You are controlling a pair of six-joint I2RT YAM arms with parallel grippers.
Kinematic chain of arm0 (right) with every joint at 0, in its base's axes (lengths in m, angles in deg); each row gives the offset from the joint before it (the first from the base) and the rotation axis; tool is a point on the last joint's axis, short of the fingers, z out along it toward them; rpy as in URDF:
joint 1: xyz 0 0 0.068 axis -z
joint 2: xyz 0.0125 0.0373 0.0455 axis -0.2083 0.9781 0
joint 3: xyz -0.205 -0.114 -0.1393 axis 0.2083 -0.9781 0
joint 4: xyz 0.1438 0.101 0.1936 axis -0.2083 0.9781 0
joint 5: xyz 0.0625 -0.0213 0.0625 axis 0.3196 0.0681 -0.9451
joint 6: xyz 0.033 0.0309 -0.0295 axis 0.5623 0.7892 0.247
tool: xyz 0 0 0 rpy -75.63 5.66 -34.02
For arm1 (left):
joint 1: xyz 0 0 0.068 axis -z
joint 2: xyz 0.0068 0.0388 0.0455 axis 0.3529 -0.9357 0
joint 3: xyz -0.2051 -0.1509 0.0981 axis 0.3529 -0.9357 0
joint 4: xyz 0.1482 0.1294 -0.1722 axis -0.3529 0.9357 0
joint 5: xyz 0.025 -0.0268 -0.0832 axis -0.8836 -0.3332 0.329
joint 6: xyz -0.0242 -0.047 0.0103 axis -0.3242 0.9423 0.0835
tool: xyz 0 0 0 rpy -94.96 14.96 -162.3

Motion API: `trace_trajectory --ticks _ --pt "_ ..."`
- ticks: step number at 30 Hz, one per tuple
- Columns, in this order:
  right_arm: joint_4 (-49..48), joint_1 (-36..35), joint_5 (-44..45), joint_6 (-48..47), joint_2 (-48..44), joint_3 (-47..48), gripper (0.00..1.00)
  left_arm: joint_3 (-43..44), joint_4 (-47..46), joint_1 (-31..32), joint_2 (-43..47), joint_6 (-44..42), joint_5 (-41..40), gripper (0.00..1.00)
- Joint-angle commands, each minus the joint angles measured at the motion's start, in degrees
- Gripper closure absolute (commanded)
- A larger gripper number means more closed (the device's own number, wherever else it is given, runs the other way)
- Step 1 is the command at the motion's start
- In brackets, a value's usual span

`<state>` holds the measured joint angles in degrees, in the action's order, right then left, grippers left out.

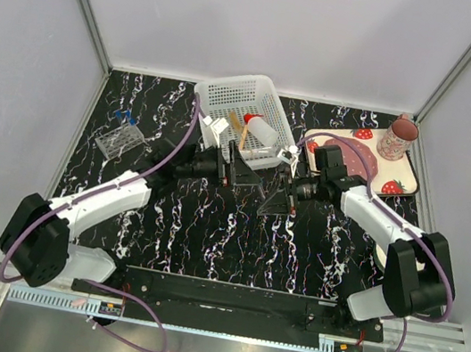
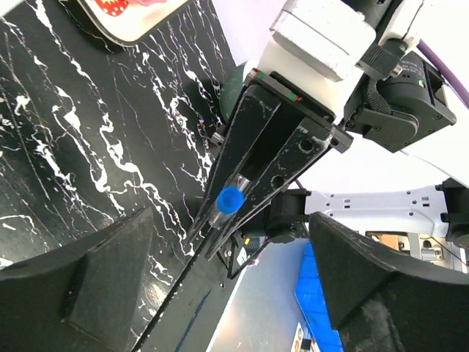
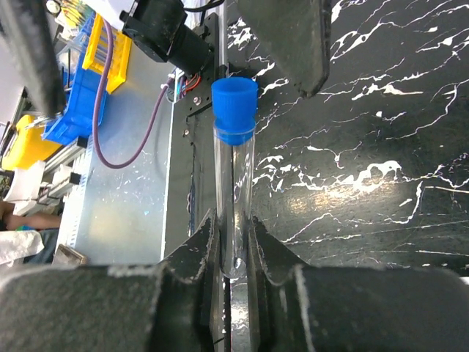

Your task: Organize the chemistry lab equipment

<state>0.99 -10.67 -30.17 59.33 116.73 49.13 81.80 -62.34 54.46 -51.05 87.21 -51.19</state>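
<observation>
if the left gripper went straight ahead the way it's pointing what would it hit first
Most likely the blue-capped tube clamped in the right gripper. Its cap faces straight into the open left gripper. How far off it is cannot be judged.

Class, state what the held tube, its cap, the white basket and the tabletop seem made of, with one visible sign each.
Tube: see-through, glossy; glass or plastic. Cap: opaque matte blue, likely plastic. Basket: white moulded mesh, plastic. Tabletop: glossy black, white veins; marble or print.
</observation>
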Motion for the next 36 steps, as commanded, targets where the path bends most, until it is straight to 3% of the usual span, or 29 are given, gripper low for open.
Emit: trace_trajectory --ticks 1,7,11,27,36 --pt "5.44 -1.29 -0.22 -7.26 1.16 2.95 0.93 3.75 -0.68 1.26 -2.28 -1.68 2.92 0.16" --pt "7.55 -1.65 0.23 -9.19 2.13 3.66 0.93 6.21 4.14 2.58 -4.39 -4.32 1.42 0.34" --pt "8.61 -1.82 0.23 -9.90 2.57 4.01 0.93 7.01 4.86 2.94 -5.18 -4.85 1.07 0.51" --pt "9.93 -2.09 0.67 -11.30 2.83 4.54 0.93 8.41 4.33 4.78 -7.56 -4.24 2.91 0.65" --pt "10.37 -2.00 1.19 -11.65 3.10 4.80 0.91 8.85 4.95 4.69 -7.12 -3.36 3.09 0.81"
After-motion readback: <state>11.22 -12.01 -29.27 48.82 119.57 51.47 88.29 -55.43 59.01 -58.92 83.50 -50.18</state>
